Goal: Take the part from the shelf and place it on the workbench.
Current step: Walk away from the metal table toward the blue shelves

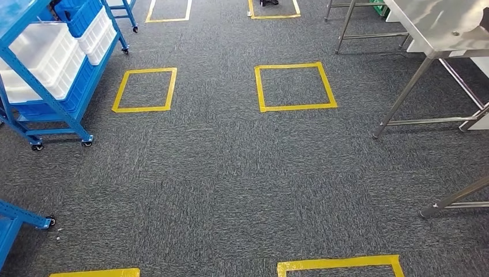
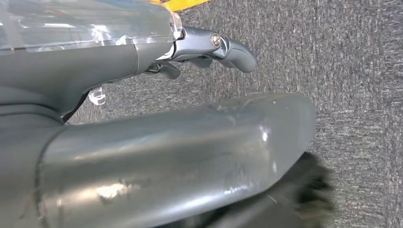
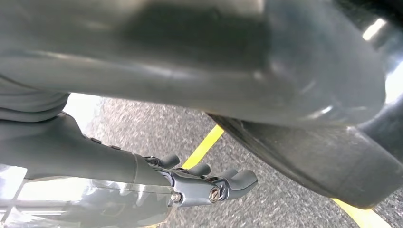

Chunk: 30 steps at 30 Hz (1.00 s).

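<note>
Grey carpet (image 1: 230,173) covers the floor across the head view, marked with squares of yellow tape (image 1: 295,86). Taking the central yellow square as landmark: a blue wheeled shelf (image 1: 55,109) stands well to its left, carrying white bins (image 1: 40,57) and blue bins (image 1: 81,14) on its levels. What lies inside the bins cannot be told from this height, so the part itself cannot be picked out. To the right of the central square stands the steel bench (image 1: 438,26), its shiny top at the upper right corner and its thin legs reaching down to the carpet. A second yellow square (image 1: 145,89) lies between the central one and the shelf.

The wrist views add what the head view lacks, namely the hands. The left wrist view looks down along the left robot hand (image 2: 209,50) over the carpet, with a sliver of yellow tape at the edge; its fingers (image 2: 237,52) are stretched out loosely and hold nothing. The right wrist view shows the right robot hand (image 3: 204,183) likewise over carpet crossed by a yellow tape line (image 3: 204,147), its fingers (image 3: 240,183) extended side by side and slightly apart, with nothing in them.
</note>
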Motion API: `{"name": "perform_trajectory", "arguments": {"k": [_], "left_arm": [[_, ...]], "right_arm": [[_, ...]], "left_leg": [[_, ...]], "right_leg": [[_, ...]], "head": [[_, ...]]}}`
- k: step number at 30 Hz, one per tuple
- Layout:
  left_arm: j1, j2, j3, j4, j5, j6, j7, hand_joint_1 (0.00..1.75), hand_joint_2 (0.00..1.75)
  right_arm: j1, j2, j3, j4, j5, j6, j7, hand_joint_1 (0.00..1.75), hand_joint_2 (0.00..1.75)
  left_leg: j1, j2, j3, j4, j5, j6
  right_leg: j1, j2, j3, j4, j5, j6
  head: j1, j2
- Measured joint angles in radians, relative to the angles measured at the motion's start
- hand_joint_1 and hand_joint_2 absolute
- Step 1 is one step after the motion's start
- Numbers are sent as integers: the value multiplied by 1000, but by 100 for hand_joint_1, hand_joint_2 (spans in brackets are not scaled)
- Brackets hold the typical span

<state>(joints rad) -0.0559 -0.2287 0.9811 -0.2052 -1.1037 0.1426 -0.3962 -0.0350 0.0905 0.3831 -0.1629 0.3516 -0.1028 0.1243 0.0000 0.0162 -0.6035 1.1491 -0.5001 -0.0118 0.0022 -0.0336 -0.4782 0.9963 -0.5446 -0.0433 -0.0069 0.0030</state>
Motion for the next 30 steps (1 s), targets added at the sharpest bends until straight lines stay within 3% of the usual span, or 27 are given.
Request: {"name": "perform_trajectory", "arguments": {"k": [2,3,5,7,10,11,12,13,14,16,18,19,20,22,23,25,27,28,30], "left_arm": [[-3,-1,1,0,-4,-5,1,0,0],[-3,-1,1,0,-6,-12,1,0,0],[-3,0,1,0,-10,-25,1,0,0],[-1,2,1,0,-11,-31,1,0,0],[-1,3,1,0,-11,-31,1,0,0],[-1,3,1,0,-11,-31,1,0,0],[0,4,1,0,-11,-30,1,0,0],[1,4,1,0,-11,-29,0,0,0],[1,4,1,0,-11,-29,0,0,0],[0,4,1,0,-11,-29,-2,0,0],[-2,5,1,0,-12,-29,-3,0,0],[-2,5,1,0,-12,-29,-4,0,0],[-1,6,1,0,-12,-29,-4,0,0],[1,6,2,0,-11,-29,-5,0,0],[0,6,2,0,-11,-29,-5,0,0],[-1,6,2,0,-11,-29,-5,0,0],[-1,6,2,0,-11,-29,-7,0,0],[0,6,2,0,-11,-29,-7,0,0],[1,7,3,0,-11,-28,-9,0,0]], "right_arm": [[1,2,1,0,4,3,1,0,0],[2,2,2,0,5,4,2,0,0],[-1,2,4,0,7,5,4,0,0],[-3,2,5,0,9,5,6,0,0],[-2,1,5,0,6,12,7,0,0],[-2,1,5,0,5,15,6,0,0],[-3,1,5,0,4,18,4,0,0],[-3,1,5,0,4,20,4,0,0],[-4,1,5,0,4,21,5,0,0],[-3,0,5,0,3,22,8,0,0],[-2,0,5,0,3,22,10,0,0],[-2,0,5,0,2,23,10,0,0],[-3,0,5,0,2,23,10,0,0],[-4,1,5,0,2,24,10,0,0],[-3,1,5,0,2,26,10,0,0],[0,1,5,0,2,29,10,0,0],[1,1,5,0,2,32,9,0,0],[1,1,5,0,2,33,8,0,0],[1,1,5,0,2,34,5,0,0]], "left_leg": [[-9,25,65,-112,21,15],[-14,31,75,-134,19,21],[-13,19,76,-148,25,29],[-7,5,79,-167,36,42],[-5,-15,73,-176,46,52],[-5,-23,70,-174,46,52],[-5,-33,69,-171,46,51],[-5,-43,68,-167,46,50],[-4,-55,67,-162,44,47],[-3,-78,60,-144,39,38],[-2,-97,45,-131,39,24],[-2,-106,38,-128,42,16],[0,-114,32,-128,44,10],[1,-95,17,-103,30,0],[1,-74,-1,-65,7,-4],[4,-36,-59,63,-58,-11],[7,-26,-102,158,-87,-15],[8,-23,-98,155,-74,-15],[8,-5,-36,39,-10,-10]], "right_leg": [[5,-14,1,0,0,4],[6,-22,1,0,0,8],[8,-37,2,-2,-1,18],[7,-22,-8,25,-24,28],[-1,22,-94,196,-113,39],[-4,26,-121,249,-129,42],[-6,27,-133,274,-126,45],[-9,28,-128,261,-102,49],[-13,32,-105,212,-63,51],[-21,67,-49,90,-5,54],[-23,97,-29,34,4,48],[-20,98,-31,31,2,42],[-20,89,-34,31,4,35],[-20,67,-33,24,11,21],[-21,54,-32,20,13,15],[-17,27,-33,19,14,10],[-14,0,-34,19,12,8],[-13,-12,-33,20,11,8],[-12,-34,-28,20,8,10]], "head": [[1,0],[1,0],[1,0],[4,0],[11,0],[11,0],[11,0],[11,0],[11,0],[11,0],[12,0],[12,0],[12,0],[10,0],[6,0],[-2,0],[-2,0],[-2,0],[-2,0]]}}
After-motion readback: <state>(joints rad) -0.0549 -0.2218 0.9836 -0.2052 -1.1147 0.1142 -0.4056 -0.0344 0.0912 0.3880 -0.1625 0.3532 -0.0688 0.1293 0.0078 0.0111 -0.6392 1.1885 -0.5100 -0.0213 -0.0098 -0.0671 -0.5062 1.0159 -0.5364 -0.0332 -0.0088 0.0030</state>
